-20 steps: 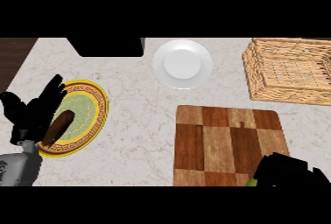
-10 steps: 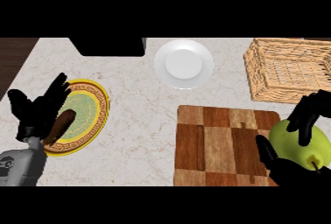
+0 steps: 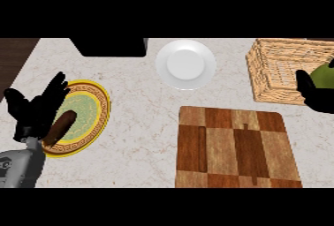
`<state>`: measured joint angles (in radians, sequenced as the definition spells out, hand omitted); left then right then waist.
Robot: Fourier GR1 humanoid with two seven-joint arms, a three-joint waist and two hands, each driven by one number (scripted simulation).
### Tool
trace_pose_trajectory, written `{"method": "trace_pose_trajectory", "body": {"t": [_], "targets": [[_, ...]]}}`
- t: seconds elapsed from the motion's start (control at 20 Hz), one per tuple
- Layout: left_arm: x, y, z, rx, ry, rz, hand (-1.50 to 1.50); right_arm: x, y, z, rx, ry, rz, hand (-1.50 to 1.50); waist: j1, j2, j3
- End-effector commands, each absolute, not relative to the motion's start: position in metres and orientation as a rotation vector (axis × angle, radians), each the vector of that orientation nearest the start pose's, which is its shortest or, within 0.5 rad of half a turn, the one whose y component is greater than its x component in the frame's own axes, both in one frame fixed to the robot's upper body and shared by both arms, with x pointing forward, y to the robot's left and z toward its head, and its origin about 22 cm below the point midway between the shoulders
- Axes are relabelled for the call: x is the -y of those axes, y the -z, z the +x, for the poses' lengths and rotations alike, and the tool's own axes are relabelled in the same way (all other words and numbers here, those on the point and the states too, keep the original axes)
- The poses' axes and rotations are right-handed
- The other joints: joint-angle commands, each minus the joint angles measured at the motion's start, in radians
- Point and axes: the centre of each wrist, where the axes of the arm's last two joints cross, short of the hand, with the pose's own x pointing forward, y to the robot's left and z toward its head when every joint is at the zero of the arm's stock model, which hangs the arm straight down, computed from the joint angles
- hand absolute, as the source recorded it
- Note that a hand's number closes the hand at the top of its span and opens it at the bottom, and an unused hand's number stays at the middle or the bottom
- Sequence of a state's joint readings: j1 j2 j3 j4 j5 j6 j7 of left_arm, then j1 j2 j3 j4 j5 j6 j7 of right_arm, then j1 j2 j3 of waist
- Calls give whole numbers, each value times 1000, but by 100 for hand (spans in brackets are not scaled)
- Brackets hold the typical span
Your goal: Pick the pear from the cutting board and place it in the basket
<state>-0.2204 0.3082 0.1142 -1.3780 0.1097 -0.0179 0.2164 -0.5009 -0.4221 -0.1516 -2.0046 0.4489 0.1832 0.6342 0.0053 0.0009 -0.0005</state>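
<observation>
A green pear point(image 3: 324, 76) shows at the right edge, with my right hand point(image 3: 316, 94) curled round it. Hand and pear hang over the right side of the wicker basket point(image 3: 277, 70), near its front corner. Most of the pear is cut off by the view's edge or hidden by the fingers. The checkered wooden cutting board point(image 3: 235, 148) lies bare at the lower middle. My left hand point(image 3: 36, 110) rests open at the left, fingers up, over the edge of a yellow-rimmed plate.
A yellow-rimmed green plate point(image 3: 88, 110) with a brown sausage-like piece point(image 3: 61, 127) on it lies at the left. A white plate point(image 3: 186, 64) sits at the top middle. A black block point(image 3: 109, 46) stands at the back left.
My right hand has lifted the pear from the board's right side and carried it up and away toward the basket. The left hand has barely moved.
</observation>
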Motion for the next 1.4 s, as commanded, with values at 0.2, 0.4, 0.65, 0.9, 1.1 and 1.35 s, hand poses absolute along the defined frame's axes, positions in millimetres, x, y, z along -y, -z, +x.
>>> {"method": "trace_pose_trajectory", "body": {"t": [0.2,0.4,0.65,0.9,1.1,1.35], "targets": [[-306,-51,301,1389,72,186,0,320,-243,300,1715,-438,-910,150,-3,0,1],[-314,-49,293,1392,68,182,0,348,-197,334,1695,-410,-933,150,9,3,1],[-318,-32,288,1390,82,175,0,367,-191,342,1698,-405,-902,150,1,1,1],[-315,-40,290,1389,86,195,0,387,-156,351,1630,-154,-1033,-150,11,5,1],[-314,-30,305,1381,80,153,0,400,-131,365,1608,-226,-982,-150,2,6,1],[-313,-51,292,1383,88,174,0,398,-163,388,1719,-260,-896,-150,10,2,1]]}}
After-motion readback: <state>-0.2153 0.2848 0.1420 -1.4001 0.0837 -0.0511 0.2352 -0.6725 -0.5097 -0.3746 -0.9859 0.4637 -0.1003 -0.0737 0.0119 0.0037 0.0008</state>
